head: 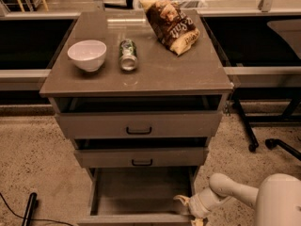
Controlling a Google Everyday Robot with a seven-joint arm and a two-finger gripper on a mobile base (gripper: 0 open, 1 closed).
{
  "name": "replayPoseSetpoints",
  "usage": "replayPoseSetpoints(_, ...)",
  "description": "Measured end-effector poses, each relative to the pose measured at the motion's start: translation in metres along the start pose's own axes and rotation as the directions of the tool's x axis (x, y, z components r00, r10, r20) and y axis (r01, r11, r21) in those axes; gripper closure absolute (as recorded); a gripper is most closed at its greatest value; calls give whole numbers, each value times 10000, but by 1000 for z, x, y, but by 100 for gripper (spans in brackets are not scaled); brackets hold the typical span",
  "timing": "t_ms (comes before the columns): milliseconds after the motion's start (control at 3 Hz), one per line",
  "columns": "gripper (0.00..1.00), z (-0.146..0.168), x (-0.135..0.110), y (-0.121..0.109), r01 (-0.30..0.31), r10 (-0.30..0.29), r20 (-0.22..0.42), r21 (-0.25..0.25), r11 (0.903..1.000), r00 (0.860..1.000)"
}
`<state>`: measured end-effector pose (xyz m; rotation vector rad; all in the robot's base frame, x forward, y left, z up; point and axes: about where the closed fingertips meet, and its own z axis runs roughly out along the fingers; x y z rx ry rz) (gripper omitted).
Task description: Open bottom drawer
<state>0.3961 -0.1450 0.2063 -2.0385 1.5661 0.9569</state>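
The bottom drawer [141, 192] is the lowest of three grey-brown drawers and stands pulled far out. Its bare inside shows, and its front panel [136, 219] lies at the bottom edge of the view with the handle out of sight. My gripper [186, 205] is on a white arm [225, 189] that reaches in from the lower right. It sits at the drawer's front right corner, just above the front panel. The middle drawer [141, 157] and the top drawer [138, 125] are each pulled out slightly and have black bar handles.
On the cabinet top [178, 74] are a white bowl [87, 54], a can lying on its side [127, 54] and a brown snack bag [171, 26]. A chair base with castors [263, 140] stands to the right. A black object with a cable [29, 207] lies at the lower left.
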Motion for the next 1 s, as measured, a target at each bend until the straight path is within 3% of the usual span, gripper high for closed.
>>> replayPoseSetpoints(667,0,-57,-6,20,55,-49,-62,1055,9944,10000)
replayPoseSetpoints(1000,0,-57,-6,20,55,-49,-62,1055,9944,10000)
